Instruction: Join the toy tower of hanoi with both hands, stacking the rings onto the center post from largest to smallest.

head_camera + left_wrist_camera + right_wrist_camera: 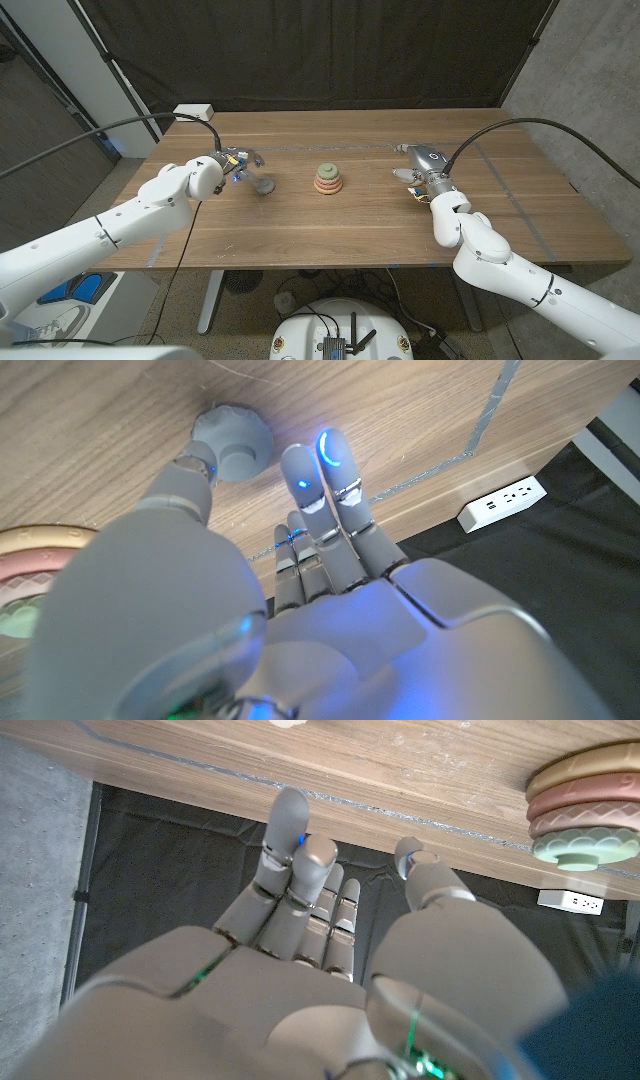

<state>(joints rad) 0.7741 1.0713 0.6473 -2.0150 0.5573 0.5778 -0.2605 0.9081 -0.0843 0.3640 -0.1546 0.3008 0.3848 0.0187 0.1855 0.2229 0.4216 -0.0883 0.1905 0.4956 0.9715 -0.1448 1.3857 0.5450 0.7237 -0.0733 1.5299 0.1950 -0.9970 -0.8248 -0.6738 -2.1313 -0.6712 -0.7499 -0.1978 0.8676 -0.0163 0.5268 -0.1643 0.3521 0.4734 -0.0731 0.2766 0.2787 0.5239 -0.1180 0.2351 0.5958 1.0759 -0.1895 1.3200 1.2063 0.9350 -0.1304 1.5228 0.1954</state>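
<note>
left hand [232,163] open beside the grey cap [265,186], holding nothing; right hand [420,165] open, empty; pinch the cap squarely, then seat it on the ring stack [328,179].

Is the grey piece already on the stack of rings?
No, the grey piece lies on the table beside the left hand, apart from the stack.

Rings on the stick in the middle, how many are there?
4 show in the stack at the table's middle: tan at the bottom, pink, brownish pink, green on top. A thinner one could hide between them. A grey piece lies apart, by the left hand.
</note>
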